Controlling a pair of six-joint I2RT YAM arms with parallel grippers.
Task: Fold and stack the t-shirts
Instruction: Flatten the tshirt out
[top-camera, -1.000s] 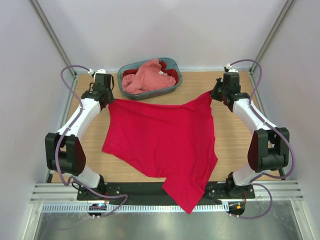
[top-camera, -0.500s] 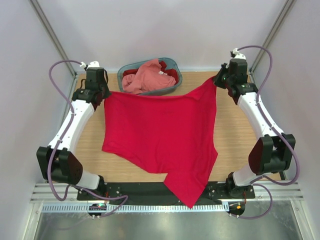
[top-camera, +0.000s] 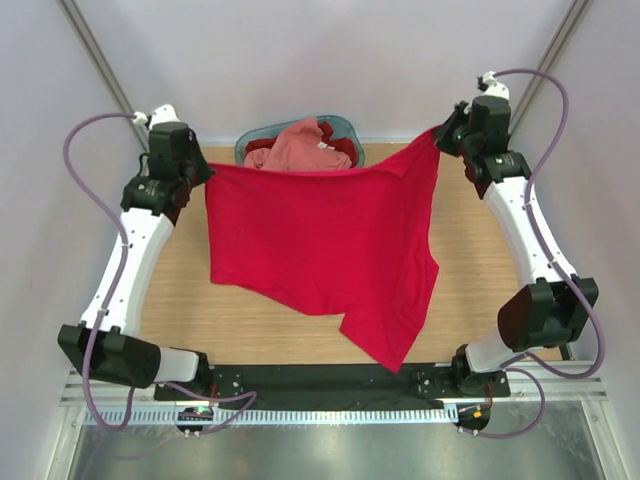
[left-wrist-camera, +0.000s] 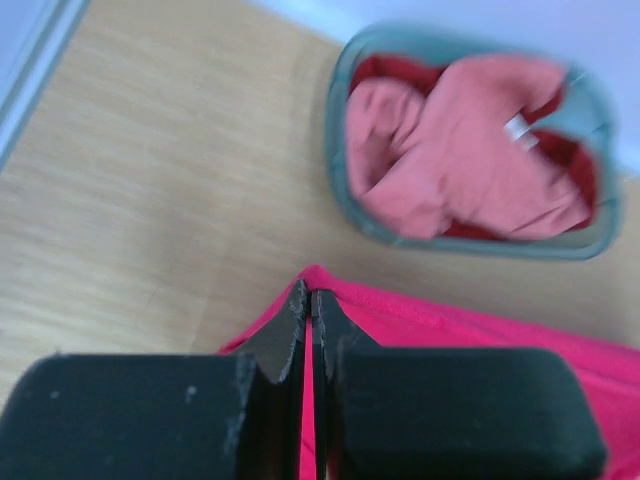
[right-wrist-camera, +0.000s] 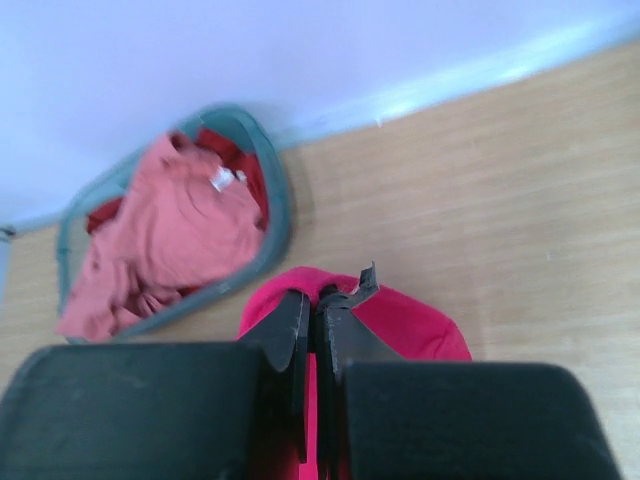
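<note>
The bright crimson t-shirt (top-camera: 320, 235) hangs spread between both grippers, raised above the table, its lower corner drooping toward the front edge. My left gripper (top-camera: 205, 170) is shut on its left top corner, seen as red cloth (left-wrist-camera: 420, 320) pinched in the left wrist view. My right gripper (top-camera: 437, 135) is shut on its right top corner, seen as red cloth (right-wrist-camera: 400, 320) in the right wrist view. The salmon pink t-shirt (top-camera: 300, 148) lies in the basket over the darker red t-shirt (top-camera: 343, 146).
The grey-blue oval basket (top-camera: 343, 124) stands at the back middle of the wooden table (top-camera: 480, 270); it also shows in the left wrist view (left-wrist-camera: 340, 170) and the right wrist view (right-wrist-camera: 278, 215). White walls and metal frame posts enclose the table.
Both grippers have risen and moved back and outward, lifting the crimson t-shirt off the table. Its top edge now hangs in front of the basket and its lower corner has pulled in from the front edge.
</note>
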